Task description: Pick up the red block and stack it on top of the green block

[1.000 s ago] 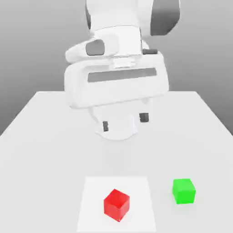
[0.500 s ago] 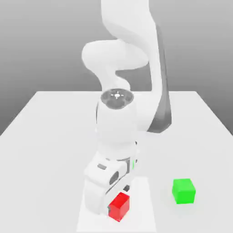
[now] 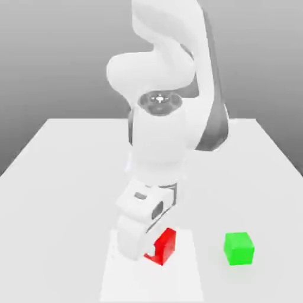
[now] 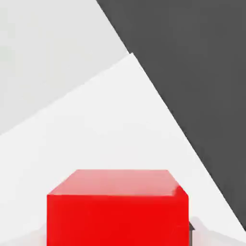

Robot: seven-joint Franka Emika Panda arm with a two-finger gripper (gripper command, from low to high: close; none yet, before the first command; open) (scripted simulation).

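One block off surface: red block [image 3: 164, 245] now sits higher than half second ago, tilted, tool [image 3: 155, 251] closed on it. Lift underway. Green block [image 3: 239, 248] waits near, exterior view's right.

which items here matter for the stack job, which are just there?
Job:
red block, at the tool
green block, on the table, apart from the red one, toward the exterior view's right
tool

Just there:
table
pale square patch under the red block
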